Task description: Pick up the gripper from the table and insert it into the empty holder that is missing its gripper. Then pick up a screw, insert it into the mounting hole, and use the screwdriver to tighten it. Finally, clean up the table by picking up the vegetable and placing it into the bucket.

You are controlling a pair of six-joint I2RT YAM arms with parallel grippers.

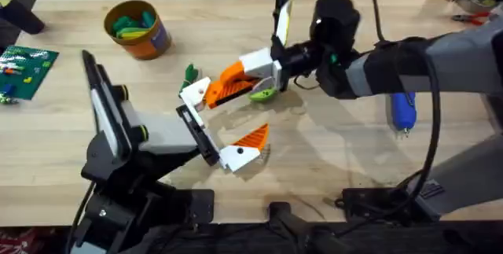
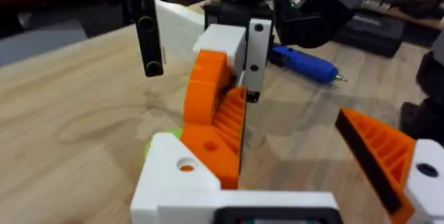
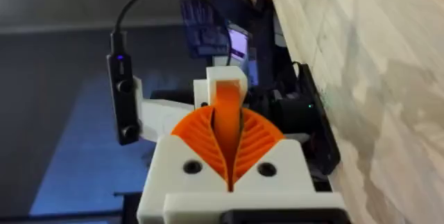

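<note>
right gripper (image 1: 236, 77) pinching left gripper's (image 1: 228, 120) orange finger (image 1: 211, 90); l. gripper spread, vegetable (image 1: 262, 93) just beside.

Overhead view evenly lit from above, bright, wood table (image 1: 236, 18) a bit washed out. Soft shadows under both arms, no hard edges. Mild glare on white plastic. Right arm (image 1: 440, 57) big and smeary near frame edge. Left wrist view decently lit but background dark and out of focus, screwdriver (image 2: 305, 63) soft. Right wrist view dim, bluish murk behind, tabletop blurred, near fingers fairly crisp.
</note>
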